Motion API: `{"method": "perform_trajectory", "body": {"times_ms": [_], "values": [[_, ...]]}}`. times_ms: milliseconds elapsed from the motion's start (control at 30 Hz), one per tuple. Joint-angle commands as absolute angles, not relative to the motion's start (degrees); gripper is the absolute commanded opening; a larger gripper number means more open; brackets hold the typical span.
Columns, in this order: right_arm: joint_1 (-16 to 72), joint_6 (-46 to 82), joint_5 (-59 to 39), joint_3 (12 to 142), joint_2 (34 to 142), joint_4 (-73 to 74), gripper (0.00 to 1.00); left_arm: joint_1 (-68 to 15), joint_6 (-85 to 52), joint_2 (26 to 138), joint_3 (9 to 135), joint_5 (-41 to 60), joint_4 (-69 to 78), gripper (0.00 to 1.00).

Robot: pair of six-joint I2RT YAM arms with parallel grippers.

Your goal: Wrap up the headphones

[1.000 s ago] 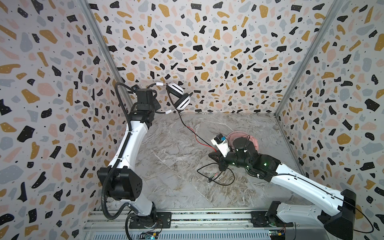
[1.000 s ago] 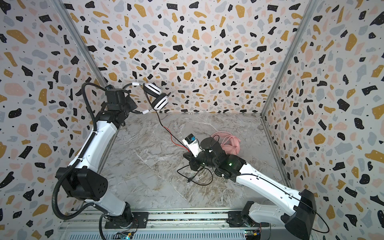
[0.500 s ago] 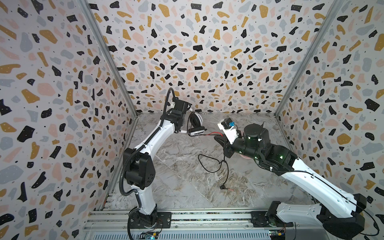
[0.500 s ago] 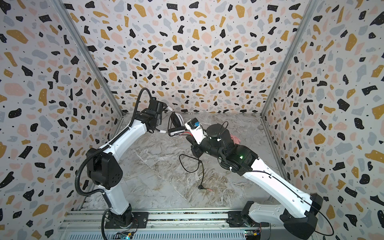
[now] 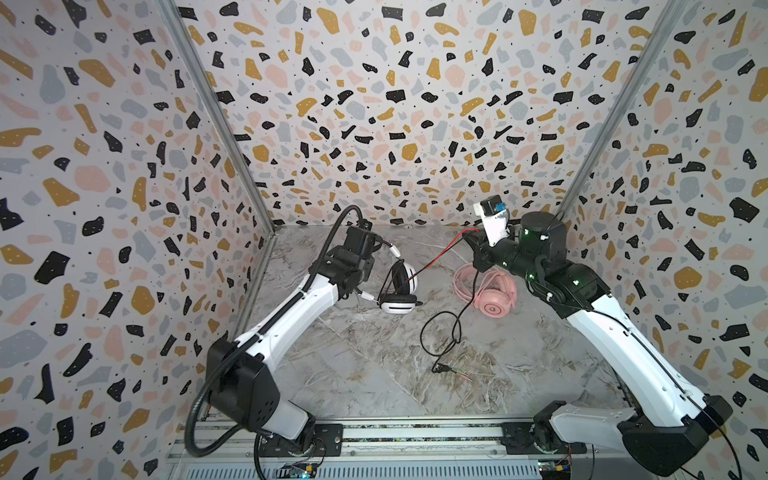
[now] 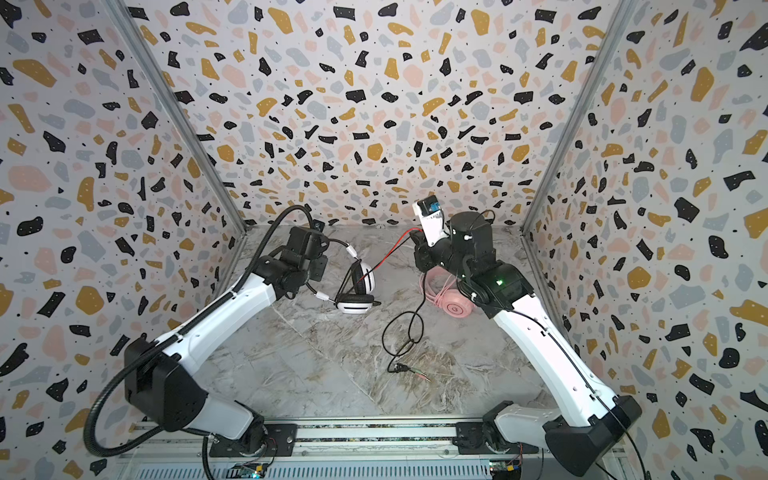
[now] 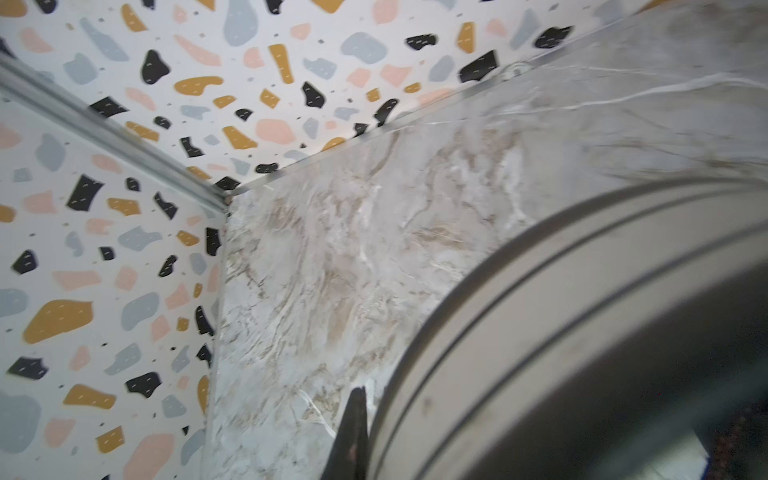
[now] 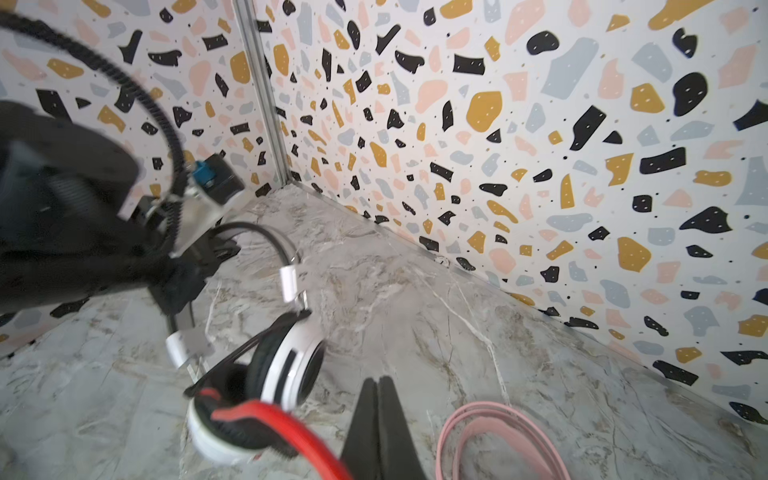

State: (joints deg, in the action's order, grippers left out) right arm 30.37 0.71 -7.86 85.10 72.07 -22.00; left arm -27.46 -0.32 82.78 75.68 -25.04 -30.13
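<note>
The white headphones [image 5: 400, 305] [image 6: 355, 306] [image 8: 291, 365] with black stripes hang low over the marble table, left of its middle. My left gripper [image 5: 366, 269] [image 6: 319, 268] [image 7: 358, 392] is shut on their black headband; the headband fills the lower right of the left wrist view. Their red-and-black cable [image 5: 436, 257] [image 6: 384, 259] runs taut up to my right gripper [image 5: 468, 239] [image 6: 415, 239] [image 8: 377, 382], which is shut on it near the back wall. From there the black cable drops into a loose loop [image 5: 440, 332], with its plugs [image 5: 451, 369] on the table. The pink headphones [image 5: 494, 300] [image 6: 455, 306] lie below the right gripper.
The pink headset's cable [image 8: 478, 419] lies coiled on it. Speckled walls close in the table [image 5: 374, 395] on three sides, with the back wall close behind both grippers. The arm bases stand on a rail [image 5: 415, 434] along the front edge.
My left arm has swung down from high at the back left, lowering the white headphones toward the table. My right gripper has risen from mid-table toward the back wall, drawing the cable taut.
</note>
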Motion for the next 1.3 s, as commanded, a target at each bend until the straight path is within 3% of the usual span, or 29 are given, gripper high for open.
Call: {"method": "perform_trajectory", "body": {"times_ms": [0,233,433,967,1267], "values": [[27.81,1.96,-11.89,88.80,73.03,-17.78,0.02,-27.44,2.43,76.06,73.44,-15.26,-24.61,0.00],[23.97,4.05,-13.92,87.98,74.76,-15.53,0.02,-27.51,4.70,67.86,68.89,-6.21,-26.33,0.00],[21.60,4.77,-15.83,86.65,76.14,-14.93,0.02,-27.52,4.78,68.37,69.93,4.61,-31.27,0.00],[20.03,8.47,-22.56,69.89,78.36,-7.96,0.02,-26.99,-0.34,65.58,71.25,16.56,-28.48,0.00],[20.07,9.06,-25.41,66.71,79.75,-6.04,0.03,-25.78,-5.83,65.16,73.32,24.68,-26.07,0.00]]}}
